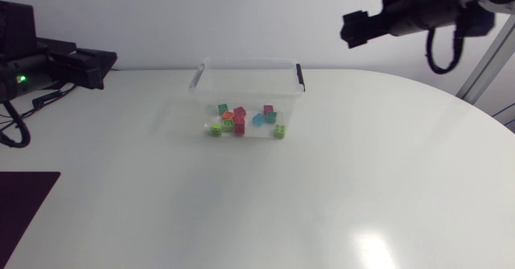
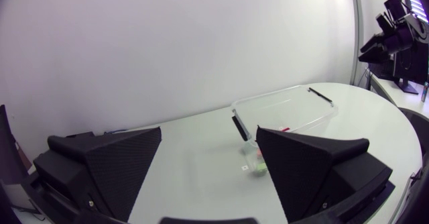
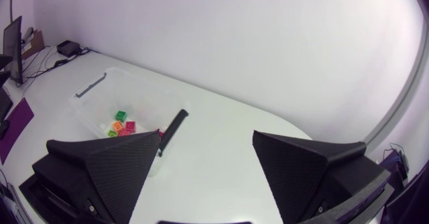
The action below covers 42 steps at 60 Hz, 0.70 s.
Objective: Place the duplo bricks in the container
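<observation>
The head camera looks down on the table (image 1: 322, 180) from afar, the left wrist camera low across it past the left gripper (image 2: 208, 133), the right wrist camera down from higher past the right gripper (image 3: 206, 135); all three share the container (image 1: 245, 76).

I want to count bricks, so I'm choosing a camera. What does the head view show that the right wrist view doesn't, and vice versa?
Only the head view: the right arm raised over the table's far side, and a blue brick among the others. Only the right wrist view: the right end effector from close by, open and empty. Both: the clear container on the white table, with bricks inside.
</observation>
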Motion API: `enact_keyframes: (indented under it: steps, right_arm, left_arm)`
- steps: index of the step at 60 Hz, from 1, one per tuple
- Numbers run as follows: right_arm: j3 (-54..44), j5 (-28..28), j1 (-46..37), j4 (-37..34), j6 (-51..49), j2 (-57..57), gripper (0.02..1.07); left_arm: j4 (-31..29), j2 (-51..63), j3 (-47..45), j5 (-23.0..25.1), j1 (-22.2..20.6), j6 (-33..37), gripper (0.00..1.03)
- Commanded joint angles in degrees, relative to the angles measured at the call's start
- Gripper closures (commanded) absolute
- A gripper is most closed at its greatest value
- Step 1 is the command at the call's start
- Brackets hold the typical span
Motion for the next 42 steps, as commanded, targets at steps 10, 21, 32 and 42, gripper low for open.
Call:
enact_keyframes:
  steps: [10, 21, 32, 42]
  right_arm:
    - [-15.2, 0.3, -8.0, 2.9, -0.6, -15.1, 0.07]
    - [-25.2, -0.1, -14.1, 5.1, -2.2, -25.4, 0.07]
    - [-34.1, -2.0, -19.6, 6.3, -4.4, -35.8, 0.07]
    - [-40.3, -2.8, -21.6, 6.6, -5.6, -43.7, 0.07]
  left_arm:
    - [0.4, -10.5, -8.6, -2.1, 3.5, 3.3, 0.05]
    - [0.9, -18.0, -13.7, -4.9, 3.6, 4.1, 0.05]
    - [1.2, -24.9, -17.9, -6.5, 3.8, 4.7, 0.05]
    - [2.1, -31.0, -22.1, -8.0, 3.9, 5.8, 0.05]
